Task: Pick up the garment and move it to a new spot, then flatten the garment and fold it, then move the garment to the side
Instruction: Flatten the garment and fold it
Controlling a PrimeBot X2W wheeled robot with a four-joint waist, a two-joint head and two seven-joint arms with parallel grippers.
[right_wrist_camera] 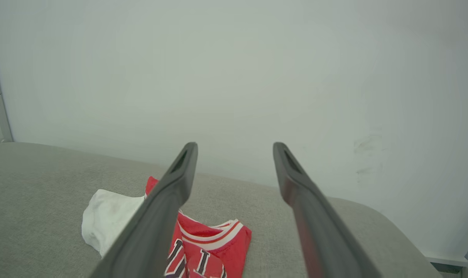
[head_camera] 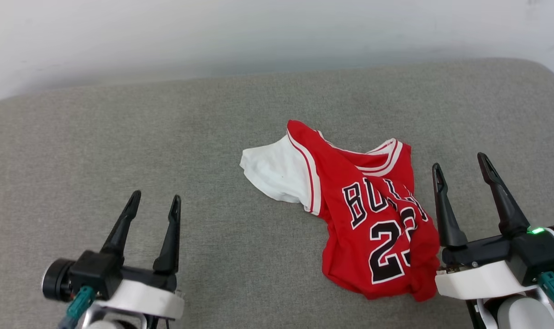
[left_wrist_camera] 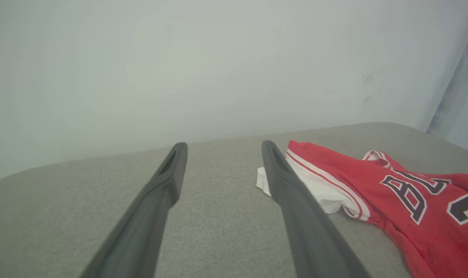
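Left gripper [head_camera: 156, 196]: fingers spread wide with nothing between them. It touches nothing and hangs over bare cushion.
Right gripper [head_camera: 459, 161]: fingers just as wide apart and empty. A small green light [head_camera: 537, 230] glows on its body.
Shirt [head_camera: 368, 214]: lies crumpled on the cushion just beside the right gripper, on its inner side. Its red edge is close to the nearer finger, and contact cannot be judged. From the left gripper it sits well off to the inner side, ahead of the fingertips.
Sleeve [head_camera: 277, 176]: white, spread out toward the left gripper. It is the part of the shirt nearest that gripper.
Collar [head_camera: 386, 157]: white with red stripes, at the shirt's far end, about level with the right gripper's fingertips.
Surface: grey woven cushion [head_camera: 167, 137] with rounded far corners, under both grippers.
Room: plain pale wall [head_camera: 258, 36] beyond the fingertips, with faint scuff marks [right_wrist_camera: 367, 144].
Writing: black letters edged in white. "BUL" can be read and the rest is lost in creases. Below it is "23", its second digit partly folded.
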